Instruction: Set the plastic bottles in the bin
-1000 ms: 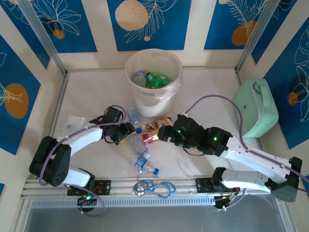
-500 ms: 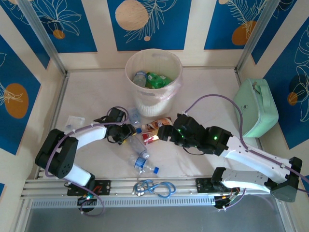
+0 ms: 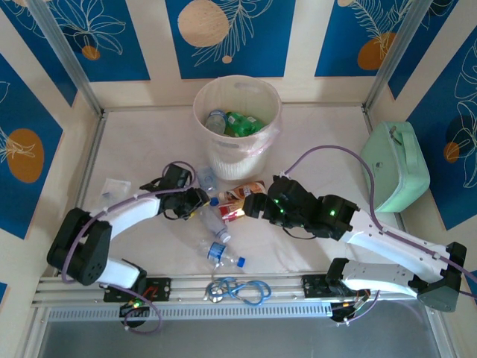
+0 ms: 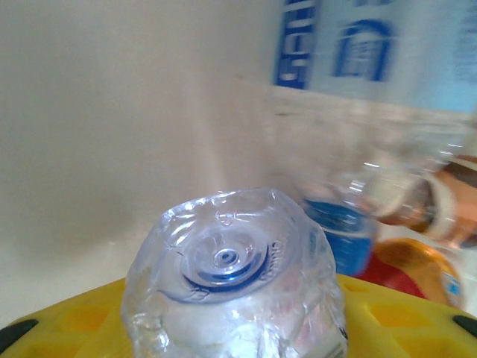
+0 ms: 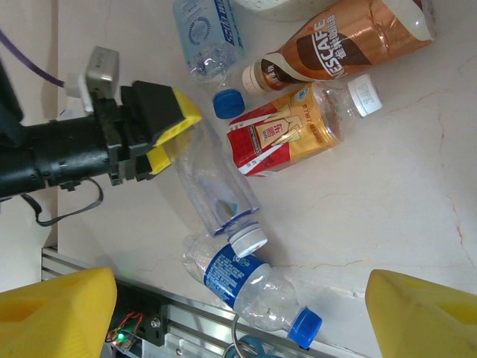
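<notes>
**A robot's left pincer takes hold of a clear bottle lying on the bench.**

The left pincer (image 5: 173,134) is narrow, with a yellow finger (image 5: 179,112) on each side of the base of a crumpled clear plastic bottle with a white cap (image 5: 220,190). Whether the fingers press it yet cannot be told. This bottle lies flat on the pale bench (image 5: 410,186), its cap pointing away from the pincer. Just past that cap lies a clear blue-labelled bottle with a blue cap (image 5: 238,287). A red-labelled bottle (image 5: 287,138) and a brown coffee bottle (image 5: 343,41) lie to one side. The right pincer (image 3: 253,205) hovers wide and empty above this cluster. The round white perforated bin (image 3: 223,160), with green bottles (image 3: 242,121) inside, stands near, off to one side of the left pincer. The step in hand appears to be the grasp. Next it calls for a firm squeeze, a lift clear of the neighbours, and a carry over the bin's rim.
</notes>
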### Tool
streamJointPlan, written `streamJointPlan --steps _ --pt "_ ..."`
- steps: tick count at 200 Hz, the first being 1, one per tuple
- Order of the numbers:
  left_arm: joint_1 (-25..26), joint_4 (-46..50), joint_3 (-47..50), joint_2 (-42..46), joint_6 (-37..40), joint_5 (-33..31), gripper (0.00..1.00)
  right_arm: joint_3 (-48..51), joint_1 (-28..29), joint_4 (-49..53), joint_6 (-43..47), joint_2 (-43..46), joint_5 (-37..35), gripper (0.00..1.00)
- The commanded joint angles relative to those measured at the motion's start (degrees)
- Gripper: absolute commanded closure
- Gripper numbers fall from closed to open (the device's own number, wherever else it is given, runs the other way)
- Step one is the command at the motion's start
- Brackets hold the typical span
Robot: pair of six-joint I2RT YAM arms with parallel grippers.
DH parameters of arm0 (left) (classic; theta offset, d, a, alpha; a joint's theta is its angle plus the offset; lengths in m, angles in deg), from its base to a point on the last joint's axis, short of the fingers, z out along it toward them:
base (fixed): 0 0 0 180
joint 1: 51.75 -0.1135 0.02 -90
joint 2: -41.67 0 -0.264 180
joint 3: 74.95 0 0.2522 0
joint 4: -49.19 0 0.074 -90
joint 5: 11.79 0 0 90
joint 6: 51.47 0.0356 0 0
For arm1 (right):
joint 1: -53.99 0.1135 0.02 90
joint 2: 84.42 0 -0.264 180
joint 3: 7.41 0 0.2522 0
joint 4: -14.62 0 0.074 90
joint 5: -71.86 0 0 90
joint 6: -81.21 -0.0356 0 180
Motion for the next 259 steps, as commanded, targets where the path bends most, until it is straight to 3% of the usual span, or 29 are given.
streamJointPlan --steps 1,29,54,107,143,259 --pt "0.45 -0.31 -0.70 4.97 -1.98 0.69 0.47 -2.60 1.10 0.72 1.94 -0.96 -0.13 0.13" --pt "0.35 1.41 -1.30 10.00 -3.25 1.34 0.47 -4.67 2.92 -0.10 4.22 -2.93 0.44 0.14" --pt "-0.71 2.03 -1.24 15.07 -5.75 3.66 0.46 -6.65 4.47 -2.02 7.88 -5.06 2.69 0.23" --pt "-2.72 -0.11 -2.01 23.64 -12.50 8.02 0.47 -5.54 3.34 -8.20 11.12 -6.88 13.88 0.36" --pt "-2.74 -3.25 -2.10 26.10 -16.10 9.26 0.46 -6.50 3.06 -7.73 11.41 -8.64 15.76 0.46" --pt "-2.86 -6.80 -1.58 28.04 -19.21 11.87 0.47 -8.60 2.50 -7.63 12.25 -10.48 17.08 0.56"
